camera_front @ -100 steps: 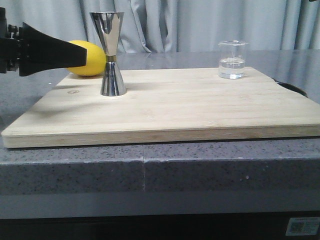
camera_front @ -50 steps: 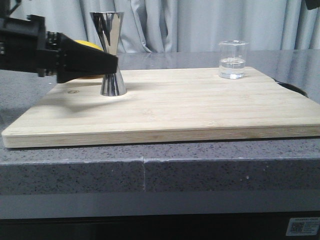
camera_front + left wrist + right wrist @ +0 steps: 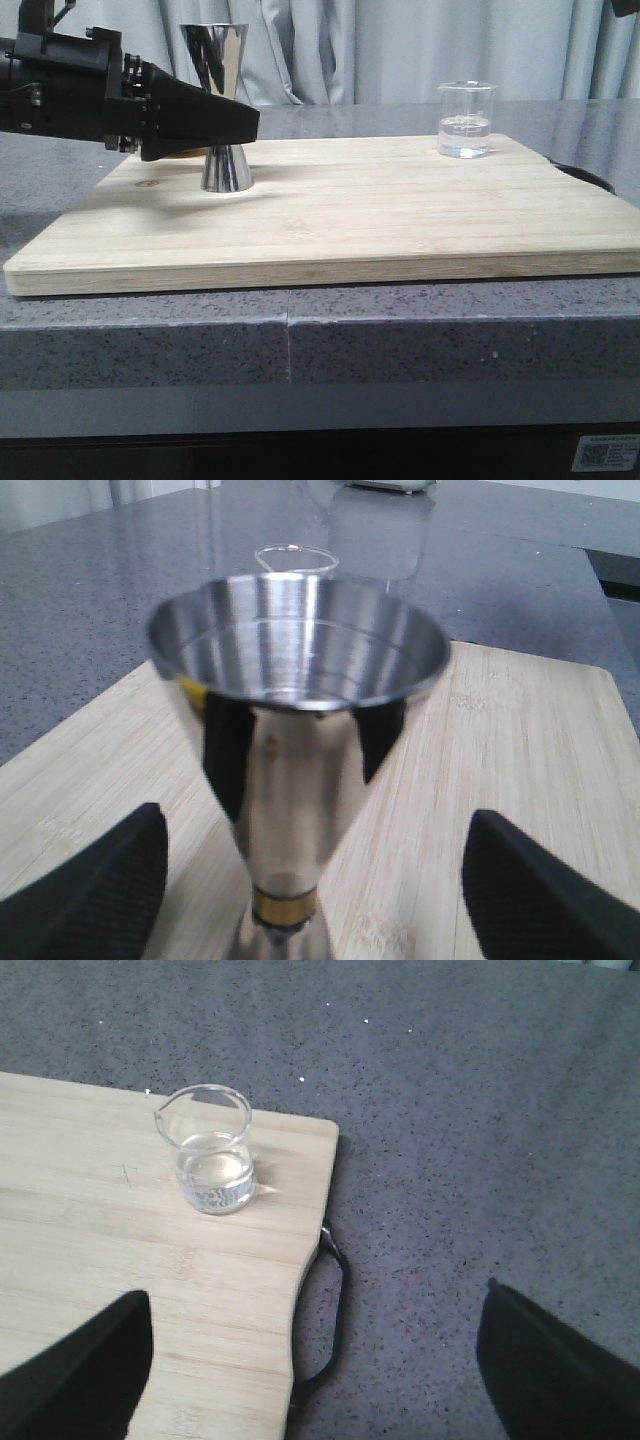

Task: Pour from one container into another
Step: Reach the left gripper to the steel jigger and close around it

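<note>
Reaching farther in from the left than half a second ago, the left arm now covers the yellow fruit that showed behind it earlier, and its black fingers cross in front of the jigger's waist.

Grey speckled counter (image 3: 420, 330) carries a pale wooden cutting board (image 3: 380, 220), which has a dark handle loop at its right edge (image 3: 335, 1310). Grey curtains (image 3: 400, 50) hang behind.

Near the board's rear left stands the steel jigger (image 3: 222, 110), upright, its gold band seen in the left wrist view (image 3: 283, 908). At the rear right corner, well apart from it, stands the small glass beaker (image 3: 466, 119), upright and partly filled with clear liquid; nothing lies on the board between the two.

The left gripper (image 3: 235, 125) has its fingers spread wide: in the left wrist view the two black fingertips (image 3: 90, 900) sit on either side of the jigger with clear gaps, touching nothing.

The right gripper (image 3: 310, 1380) hangs above the board's right end near the beaker (image 3: 210, 1150), its jaws wide apart and empty; only its two dark tips show, and the beaker stands beyond them, untouched.
</note>
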### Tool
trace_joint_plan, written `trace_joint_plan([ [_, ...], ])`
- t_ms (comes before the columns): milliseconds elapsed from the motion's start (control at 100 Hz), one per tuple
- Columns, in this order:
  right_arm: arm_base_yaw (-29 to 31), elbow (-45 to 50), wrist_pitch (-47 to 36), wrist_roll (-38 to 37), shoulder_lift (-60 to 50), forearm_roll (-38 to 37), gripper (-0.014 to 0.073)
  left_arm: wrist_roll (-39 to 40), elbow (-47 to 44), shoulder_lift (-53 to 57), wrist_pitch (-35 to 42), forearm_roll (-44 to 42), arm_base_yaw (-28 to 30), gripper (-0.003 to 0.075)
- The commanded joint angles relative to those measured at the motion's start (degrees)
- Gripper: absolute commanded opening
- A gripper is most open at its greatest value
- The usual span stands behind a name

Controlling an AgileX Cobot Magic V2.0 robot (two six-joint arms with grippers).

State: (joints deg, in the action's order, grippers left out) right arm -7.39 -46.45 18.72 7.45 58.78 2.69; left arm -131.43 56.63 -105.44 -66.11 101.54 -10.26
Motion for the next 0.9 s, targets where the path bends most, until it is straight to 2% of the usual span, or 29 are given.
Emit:
trace_joint_plan([
  [0, -0.17, -1.49, -5.0, 0.48, -0.44, -0.62, 0.0595, 0.39, 1.58, 2.4, -3.61, 3.79, -0.48, 0.0436],
  [130, -0.17, -1.49, -5.41, 0.48, -0.44, -0.62, 0.0595, 0.39, 1.58, 2.4, -3.61, 3.79, -0.48, 0.0342],
  [320, -0.17, -1.49, -5.51, 0.48, -0.44, -0.25, 0.0595, 0.39, 1.58, 2.4, -3.61, 3.79, -0.48, 0.0299],
  [630, -0.17, -1.49, -6.59, 0.48, -0.44, 0.63, 0.0595, 0.39, 1.58, 2.4, -3.61, 3.79, -0.48, 0.0132],
  [890, -0.17, -1.49, -7.59, 0.48, -0.44, 0.72, 0.0595, 0.39, 1.58, 2.4, -4.34, 3.79, -0.48, 0.0057],
])
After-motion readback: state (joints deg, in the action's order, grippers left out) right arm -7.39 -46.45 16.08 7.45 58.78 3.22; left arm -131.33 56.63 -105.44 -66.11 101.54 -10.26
